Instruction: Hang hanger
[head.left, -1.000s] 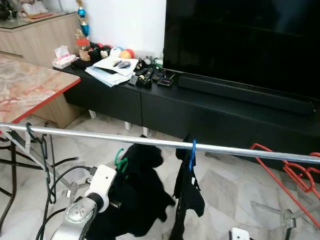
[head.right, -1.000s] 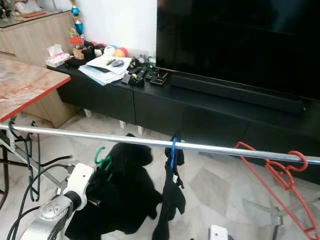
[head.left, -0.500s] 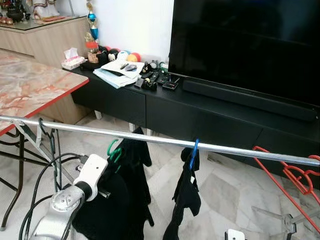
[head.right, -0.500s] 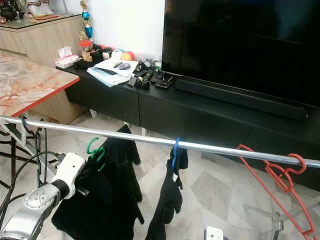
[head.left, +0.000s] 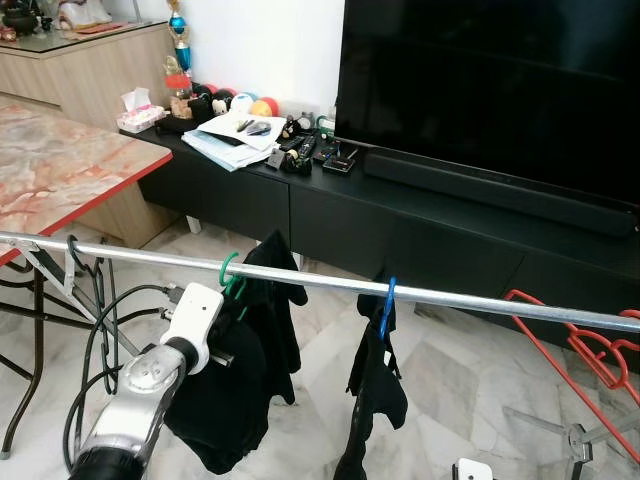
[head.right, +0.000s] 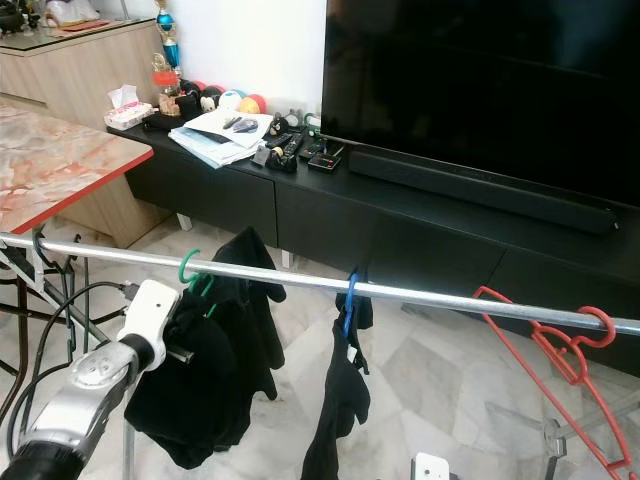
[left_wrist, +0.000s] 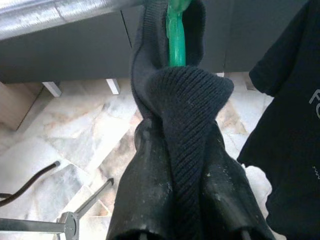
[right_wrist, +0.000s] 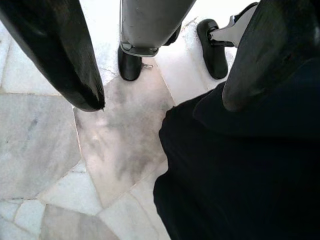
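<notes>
Marble tiles, pale with grey streaks, cover the floor (head.left: 440, 380) of a living room. A long black TV cabinet (head.left: 400, 215) stands by the white wall with a big dark TV (head.left: 500, 90) on top, and papers, small toys and a tissue box (head.left: 140, 110) sit at its far end. A desk (head.left: 60, 170) with a pink marble top and red edge is on the robot's left. A silver rail (head.left: 300, 279) runs across the front. The green hanger (head.left: 230, 278) has its hook at the rail, with a black knit top (head.left: 235, 370) draped on it. The left hand (left_wrist: 172, 150) is pinching this hanger through the black knit cloth, its two black fingers (left_wrist: 145, 190) pressed close on either side, just under the rail. A blue hanger (head.left: 385, 305) with a black T-shirt (head.left: 375, 385) hangs near the middle of the rail, and a red hanger (head.left: 580, 340) hangs further to the right. The right hand (right_wrist: 165, 75) hangs low over the floor with its fingers spread wide apart, next to dark cloth (right_wrist: 240, 170).
</notes>
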